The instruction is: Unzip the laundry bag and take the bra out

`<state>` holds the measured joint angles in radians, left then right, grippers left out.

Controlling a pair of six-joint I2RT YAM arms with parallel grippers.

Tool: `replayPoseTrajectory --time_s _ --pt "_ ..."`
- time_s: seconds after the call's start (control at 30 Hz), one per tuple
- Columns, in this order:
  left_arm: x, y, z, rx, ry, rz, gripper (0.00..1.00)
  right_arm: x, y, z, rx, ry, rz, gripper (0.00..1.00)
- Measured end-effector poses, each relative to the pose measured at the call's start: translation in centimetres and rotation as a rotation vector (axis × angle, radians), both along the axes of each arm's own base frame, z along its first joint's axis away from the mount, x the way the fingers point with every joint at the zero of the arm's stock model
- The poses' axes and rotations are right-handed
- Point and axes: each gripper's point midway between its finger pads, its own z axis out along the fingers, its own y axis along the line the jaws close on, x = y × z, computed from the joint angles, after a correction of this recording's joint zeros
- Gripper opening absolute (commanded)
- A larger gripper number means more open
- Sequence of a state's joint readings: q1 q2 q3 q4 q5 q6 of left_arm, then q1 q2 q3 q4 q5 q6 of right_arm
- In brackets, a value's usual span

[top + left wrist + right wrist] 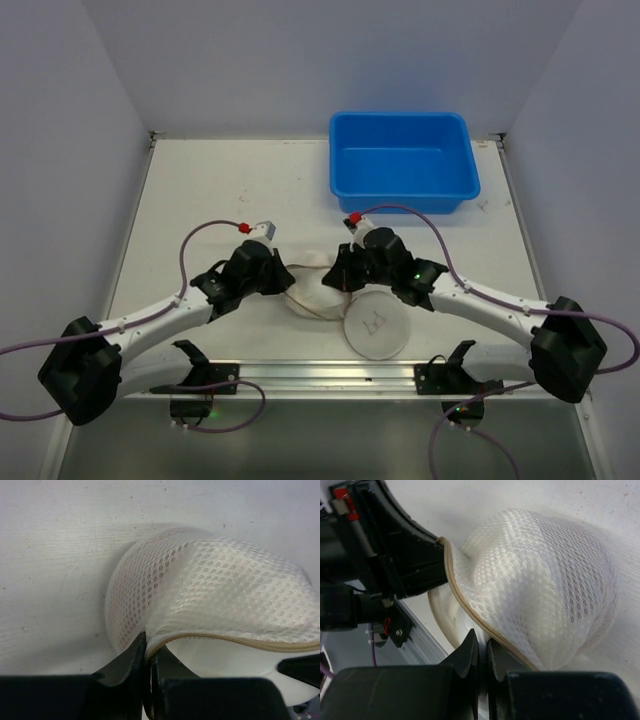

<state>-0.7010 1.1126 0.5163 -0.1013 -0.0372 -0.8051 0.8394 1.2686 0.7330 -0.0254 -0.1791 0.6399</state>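
**Laundry bag (312, 296)**, at mid-table toward the near edge, between the two grippers. The blue tub (403, 160) stood well apart at the far right.

- **Material:** The bag was soft, semi-sheer white honeycomb mesh that sagged and creased. It was edged by a narrow tan zipper band (235, 641).
- **Top panel:** Its flat round top panel (376, 322), marked with a small bra outline, lay on the table (200, 190) at the near right.
- **Left gripper (146, 645):** The fingers were pressed together, pinching the mesh at the band.
- **Right gripper (482, 645):** This was likewise closed on the band's edge.
- **Handling:** The bag was judged light, limp and easily snagged, offering no stiff hold. The stitched band looked the firmest place to grip.
- **Contents:** Smooth white material showed beneath the band. Whether it was the bra could not be told.
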Motion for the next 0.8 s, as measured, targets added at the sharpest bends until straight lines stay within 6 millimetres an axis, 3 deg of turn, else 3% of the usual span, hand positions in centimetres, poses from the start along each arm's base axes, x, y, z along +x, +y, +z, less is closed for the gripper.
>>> replayPoseTrajectory --time_s 0.4,0.57,0.8 --pt "0.0 -0.1 -0.1 0.018 0.028 -0.005 0.12 -4.2 -2.4 6.1 0.136 -0.112 0.147 0.00" --pt "0.0 -0.8 0.0 0.002 0.039 -0.029 0.12 -6.0 -3.0 7.3 0.164 -0.121 0.221 0.00" --pt "0.0 -1.4 0.2 -0.021 0.036 -0.047 0.12 -6.9 -3.6 9.9 0.240 -0.173 0.252 0.00"
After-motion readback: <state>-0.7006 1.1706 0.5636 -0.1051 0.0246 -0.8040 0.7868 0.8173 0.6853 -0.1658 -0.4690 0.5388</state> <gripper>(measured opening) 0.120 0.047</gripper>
